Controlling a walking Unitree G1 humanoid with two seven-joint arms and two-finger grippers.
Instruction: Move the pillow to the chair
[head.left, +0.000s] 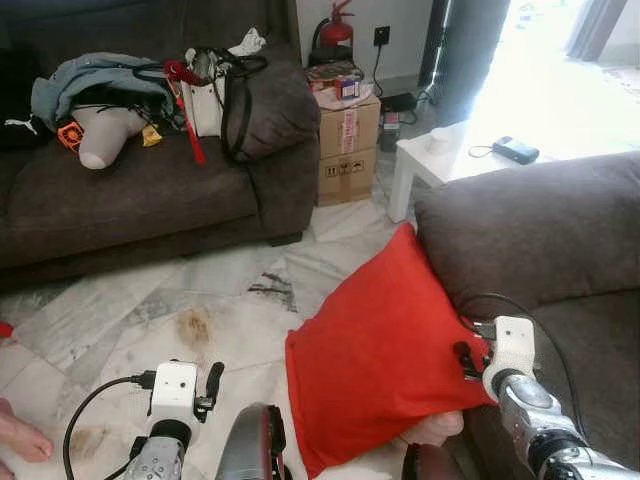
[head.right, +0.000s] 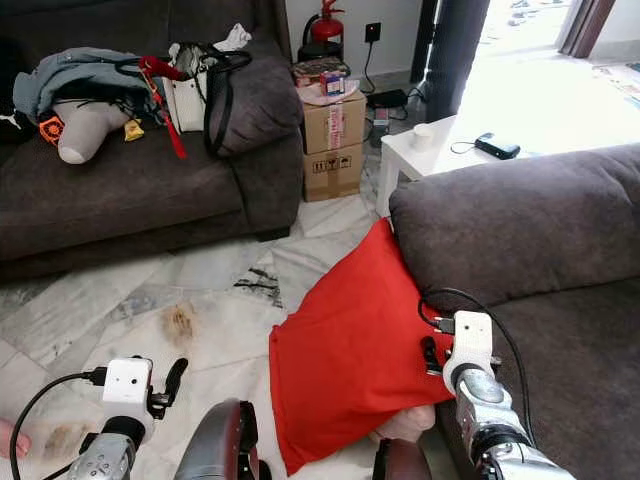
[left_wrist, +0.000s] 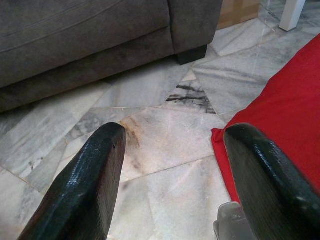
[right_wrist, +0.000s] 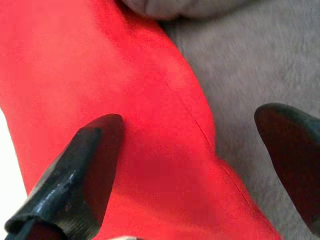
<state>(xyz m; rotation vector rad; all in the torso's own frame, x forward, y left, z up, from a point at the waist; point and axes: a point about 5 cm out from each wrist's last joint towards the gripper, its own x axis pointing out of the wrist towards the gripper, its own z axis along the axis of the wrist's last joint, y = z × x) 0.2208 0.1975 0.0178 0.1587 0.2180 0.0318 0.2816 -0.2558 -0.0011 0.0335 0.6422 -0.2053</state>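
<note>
At pillow (head.left: 380, 350) | right claw (right_wrist: 200, 165) (fingers spread) | against chair (head.left: 560, 230)

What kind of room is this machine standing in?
Most likely a home living room: a dark sofa piled with clothes and bags, a second sofa with a red pillow leaning against it, and a marble floor.

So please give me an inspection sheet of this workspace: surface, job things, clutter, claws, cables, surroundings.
Surface: marble floor, stained.
Job things: red pillow leaning against grey chair, lower corner over the floor.
Clutter: clothes and bags on sofa; two boxes beside it.
Claws: right claw open, astride the pillow edge at the chair; left claw open, above floor beside the pillow.
Cables: black cable at each wrist.
Surroundings: white table, fire extinguisher, a person's bare foot.
</note>
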